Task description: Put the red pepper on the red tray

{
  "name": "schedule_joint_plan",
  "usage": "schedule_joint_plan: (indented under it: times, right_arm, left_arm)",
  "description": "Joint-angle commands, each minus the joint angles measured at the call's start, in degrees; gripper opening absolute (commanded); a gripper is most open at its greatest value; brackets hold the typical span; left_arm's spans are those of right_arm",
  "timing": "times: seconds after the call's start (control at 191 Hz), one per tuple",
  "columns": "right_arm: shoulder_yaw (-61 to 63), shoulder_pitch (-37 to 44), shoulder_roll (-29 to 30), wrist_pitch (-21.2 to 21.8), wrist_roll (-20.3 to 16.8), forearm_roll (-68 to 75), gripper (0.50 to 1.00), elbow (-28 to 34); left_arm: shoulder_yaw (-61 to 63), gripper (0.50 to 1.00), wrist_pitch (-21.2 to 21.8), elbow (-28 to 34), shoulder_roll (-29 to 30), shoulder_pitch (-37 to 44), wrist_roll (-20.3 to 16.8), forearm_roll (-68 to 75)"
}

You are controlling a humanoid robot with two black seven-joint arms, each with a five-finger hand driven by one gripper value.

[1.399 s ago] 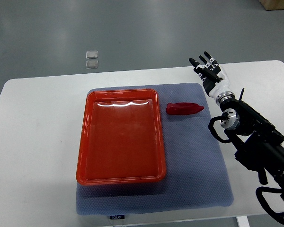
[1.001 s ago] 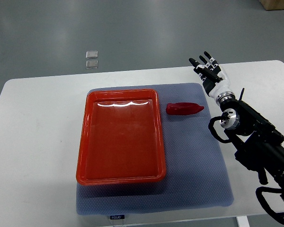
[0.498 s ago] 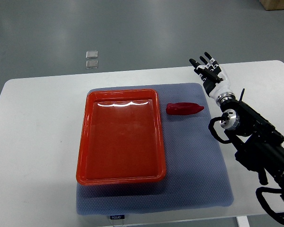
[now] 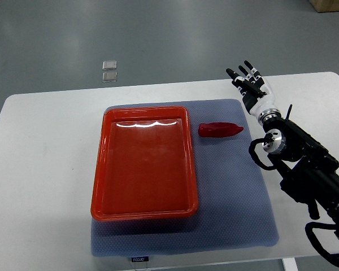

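Fingers of the right robot hand (image 4: 250, 81) are spread and hold nothing; the hand sits in the upper right of the frame, above the far right corner of the blue-grey mat (image 4: 237, 192), with its black forearm running down to the lower right edge. No left arm shows.

Just down and left of that hand, near but not touching it, the red pepper (image 4: 219, 130) lies on its side on the mat, long axis across the frame, blunt end toward the red tray (image 4: 99, 169) and tapered tip pointing right. It rests just beside the tray's right rim, apart from it. The tray is bare inside and takes up the left part of the mat, which lies on the white table (image 4: 39, 169).

The pepper looks small and light, with a smooth, glossy skin that is likely to be slippery under hard fingertips. Whether it is a real vegetable or a stiff plastic model cannot be told, so a moderate squeeze seems wise. The best hold is probably across the thicker middle or blunt half, fingers on the far side and thumb on the near side; the narrow tip would likely squirt out. Being rounded, it may roll when nudged.
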Motion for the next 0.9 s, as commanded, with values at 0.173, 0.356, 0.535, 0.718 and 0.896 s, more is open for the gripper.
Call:
schedule_joint_plan:
  times: [0.173, 0.356, 0.535, 0.718, 0.896]
  right_arm:
    - [-0.52, 1.89, 0.00, -0.47, -0.09, 0.00, 0.913, 0.18]
    - [-4.21, 3.29, -0.44, -2.14, -0.53, 0.00, 0.913, 0.62]
    - [-10.89, 6.98, -2.90, -3.98, -0.53, -0.26, 0.913, 1.06]
    - [-21.61, 11.82, -7.56, -4.07, -1.23, -0.53, 0.913, 1.50]
    - [-37.77, 19.37, -14.23, -3.28, -2.20, -0.79, 0.913, 3.78]
  left_arm:
    - [-0.03, 1.000, 0.00, -0.01, 0.00, 0.00, 0.00, 0.07]
    - [-0.03, 1.000, 0.00, -0.01, 0.00, 0.00, 0.00, -0.02]
    - [-0.03, 1.000, 0.00, -0.01, 0.00, 0.00, 0.00, -0.02]
    - [-0.03, 1.000, 0.00, -0.01, 0.00, 0.00, 0.00, -0.02]
    - [-0.03, 1.000, 0.00, -0.01, 0.00, 0.00, 0.00, -0.02]
